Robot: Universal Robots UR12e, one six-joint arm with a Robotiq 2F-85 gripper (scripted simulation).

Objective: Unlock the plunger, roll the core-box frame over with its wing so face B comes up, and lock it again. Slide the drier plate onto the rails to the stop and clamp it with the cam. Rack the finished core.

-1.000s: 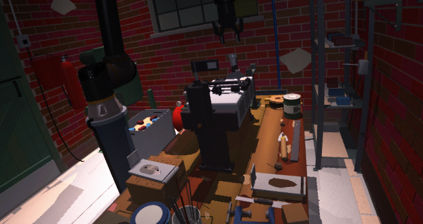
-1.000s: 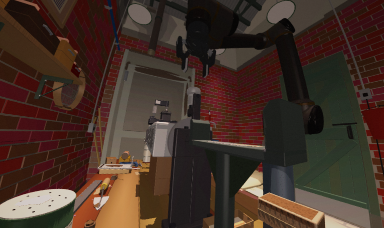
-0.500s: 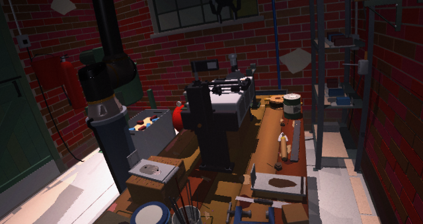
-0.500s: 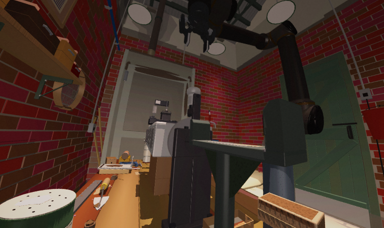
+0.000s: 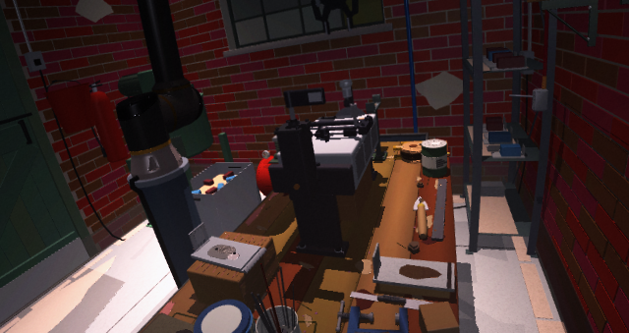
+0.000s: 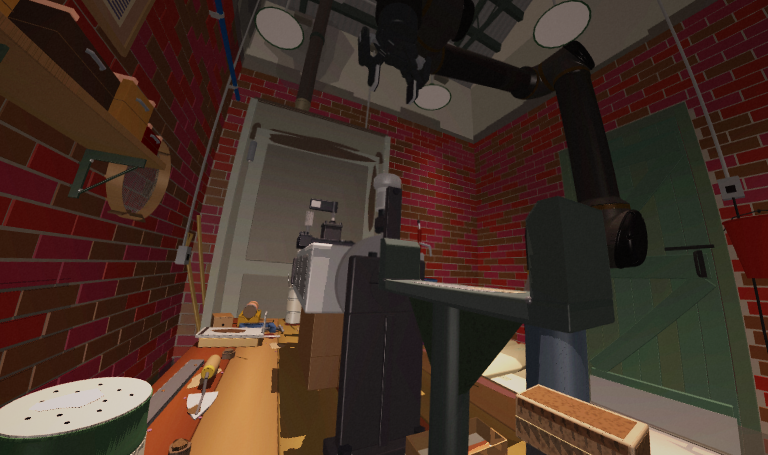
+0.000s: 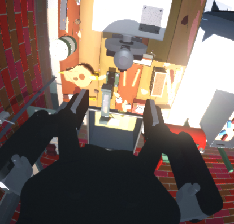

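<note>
My gripper (image 5: 334,16) (image 6: 391,80) (image 7: 114,107) hangs high above the bench, in front of the window, open and empty. Far below it stands the core-box frame (image 5: 339,151) (image 6: 317,275) (image 7: 132,10), a pale box carried between dark uprights (image 5: 304,176), with a grey round knob (image 5: 346,88) (image 7: 123,57) at its far end. A drier plate (image 5: 415,274) with a dark oval patch lies on the near right of the bench. Another grey plate with a core shape (image 5: 228,253) rests on a wooden box at the near left.
A grey bin (image 5: 223,195) of coloured pieces stands left of the frame beside the arm's base (image 5: 162,210). A green can (image 5: 434,157) (image 7: 63,46), a wooden-handled tool (image 5: 421,220) and a steel rule (image 5: 439,209) lie along the bench's right side. A shelf rack (image 5: 501,117) stands further right.
</note>
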